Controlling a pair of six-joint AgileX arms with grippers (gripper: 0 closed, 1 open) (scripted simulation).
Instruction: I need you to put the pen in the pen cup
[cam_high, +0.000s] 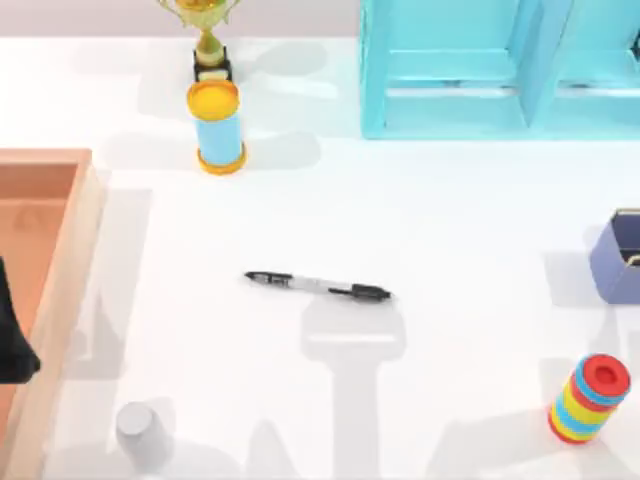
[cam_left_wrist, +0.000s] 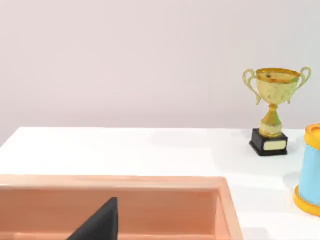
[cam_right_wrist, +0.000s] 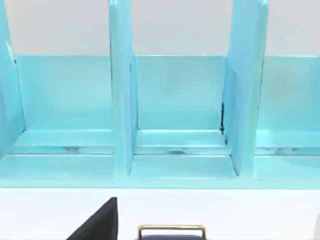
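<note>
At the table's left edge sat a shallow wooden tray (cam_high: 60, 270), and a dark part of the left arm (cam_high: 12, 340) reached over its inner floor; the left wrist view showed a black finger (cam_left_wrist: 100, 225) of the left gripper above the tray's floor, but whether that gripper was released or clenched could not be told. Near the front left stood a small grey cup (cam_high: 137, 424), upright and alone. Toward the back, a gold trophy (cam_high: 205, 35) on a black base stood just behind a light-blue cylinder (cam_high: 219, 128) with a yellow top. In the middle of the white table (cam_high: 450, 220) lay the pen (cam_high: 318, 286), flat on the surface and roughly crosswise, its black ends pointing left and right with the silver-grey section between them; nothing touched it, and it lay well apart from every other object. At the back right stood a turquoise organiser (cam_high: 450, 70) with upright dividers, which the right wrist view faced directly. At the right edge, partly cut off, was the blue-purple pen cup (cam_high: 618, 260), well apart from the pen. A black finger (cam_right_wrist: 97, 222) of the right gripper appeared in the right wrist view near the cup's rim (cam_right_wrist: 171, 231), and its state could not be told either. At the front right stood a stack of coloured rings (cam_high: 588, 398) with a red top.
</note>
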